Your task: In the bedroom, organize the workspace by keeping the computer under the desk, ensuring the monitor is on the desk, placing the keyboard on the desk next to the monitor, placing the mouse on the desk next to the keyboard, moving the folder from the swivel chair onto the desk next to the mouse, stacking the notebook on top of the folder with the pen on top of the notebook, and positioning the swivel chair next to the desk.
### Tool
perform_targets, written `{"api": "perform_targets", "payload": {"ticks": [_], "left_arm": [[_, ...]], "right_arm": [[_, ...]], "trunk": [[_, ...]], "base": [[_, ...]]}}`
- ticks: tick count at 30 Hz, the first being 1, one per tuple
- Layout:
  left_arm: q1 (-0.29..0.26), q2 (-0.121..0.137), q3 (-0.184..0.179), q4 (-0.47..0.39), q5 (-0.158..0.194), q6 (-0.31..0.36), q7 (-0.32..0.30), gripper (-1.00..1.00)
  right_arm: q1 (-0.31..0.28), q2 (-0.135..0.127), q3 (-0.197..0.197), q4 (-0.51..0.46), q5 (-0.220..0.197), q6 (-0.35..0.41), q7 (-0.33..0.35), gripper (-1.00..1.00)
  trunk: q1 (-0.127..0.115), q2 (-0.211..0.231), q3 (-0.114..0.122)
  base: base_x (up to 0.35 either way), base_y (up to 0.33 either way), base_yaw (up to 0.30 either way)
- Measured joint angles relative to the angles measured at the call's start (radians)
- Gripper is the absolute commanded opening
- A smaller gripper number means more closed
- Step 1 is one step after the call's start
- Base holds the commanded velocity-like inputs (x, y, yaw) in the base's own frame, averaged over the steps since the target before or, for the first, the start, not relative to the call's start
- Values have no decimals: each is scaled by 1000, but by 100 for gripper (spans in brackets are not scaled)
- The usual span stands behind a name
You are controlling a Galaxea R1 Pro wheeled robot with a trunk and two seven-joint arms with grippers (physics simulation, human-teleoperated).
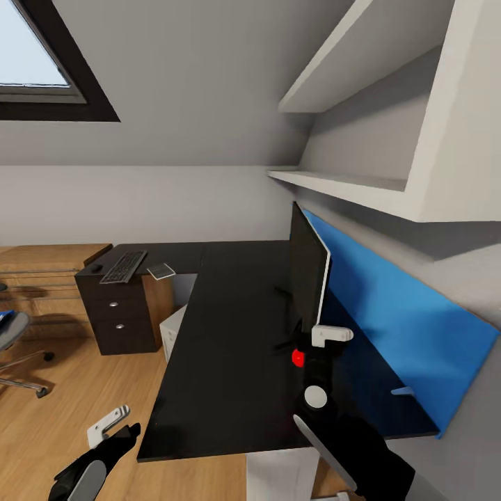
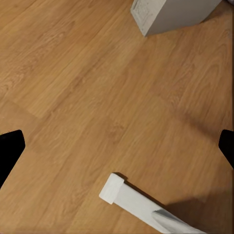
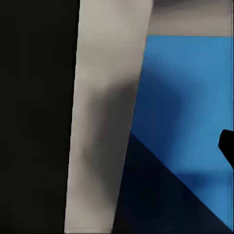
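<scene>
Black desk [image 1: 223, 348] bears the monitor [image 1: 306, 275]; right gripper [image 1: 321, 337] grip state unclear

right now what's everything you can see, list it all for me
desk: 1, black, L-shaped, along the wall
monitor: 1, black with a pale edge, upright on the desk by the blue panel
blue panel: 1, blue, on the wall behind the desk
keyboard: 1, dark, far end of the desk
notebook: 1, grey, beside the keyboard
drawers: 1 unit, dark, under the far end
computer: 1, white, on the floor under the desk
chair: 1, partly seen, left edge
shelves: 2, white, above the desk
window: 1, dark frame, top left
left gripper: open, low over the floor
right gripper: at the monitor's near edge
</scene>
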Motion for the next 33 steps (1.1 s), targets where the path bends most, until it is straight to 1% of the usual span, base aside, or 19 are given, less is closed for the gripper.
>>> {"api": "perform_targets", "payload": {"ticks": [3, 4, 5, 6, 7, 9, 10, 11, 12, 16, 26, 33], "left_arm": [[0, 0, -1, 0, 1, -44, 1, 100], [0, 0, -1, -1, 1, -93, -1, 100], [0, 0, -1, -2, 2, -115, -1, 100], [0, 2, -1, -12, 2, -194, -3, 100], [0, 2, -1, -21, 3, -224, -3, 100], [1, 5, 0, -49, 4, -256, -4, 100], [1, 6, 0, -59, 4, -261, -5, 100], [8, 9, 2, -114, 4, -273, -5, 100], [17, 10, 2, -142, 5, -276, -6, 100], [36, 9, 2, -186, 6, -280, -6, 100], [41, 5, 1, -199, 5, -281, -3, 100], [41, 4, 1, -196, 4, -282, 2, 100]], "right_arm": [[0, 0, 0, 0, 0, 0, 0, 100], [0, 0, 0, 0, 0, 0, 0, 100], [0, 0, 0, 0, 0, 0, 0, 100], [0, 0, 0, 0, 0, 0, 0, 100], [0, 0, 0, 0, 0, 1, 0, 100], [0, 0, 0, 0, -1, 1, 0, 100], [0, 0, 0, 0, -1, 0, 0, 100], [0, 0, 0, 0, -1, 1, 0, 100], [0, 0, 0, 0, -1, 1, 1, 100], [0, 0, 0, 0, -1, 1, 2, 100], [0, 0, 0, 0, -1, 1, 3, 100], [0, 0, 0, 0, 0, 1, 3, 100]], "trunk": [[0, 0, 0], [0, 0, 0], [0, 0, 0], [0, 0, 0], [0, 0, 0], [0, 0, 0], [0, 0, 0], [0, 0, 0], [0, 0, 0], [0, 0, 0], [0, 0, 0], [0, 0, 0]], "base": [[0, -135, 0], [0, -44, 0], [0, -23, 0], [0, -15, 0], [0, -9, 0], [0, -5, 0], [0, -2, 0], [0, -1, 0], [0, 0, 0], [0, 0, 0], [0, -2, 0], [-20, -88, 0]]}}
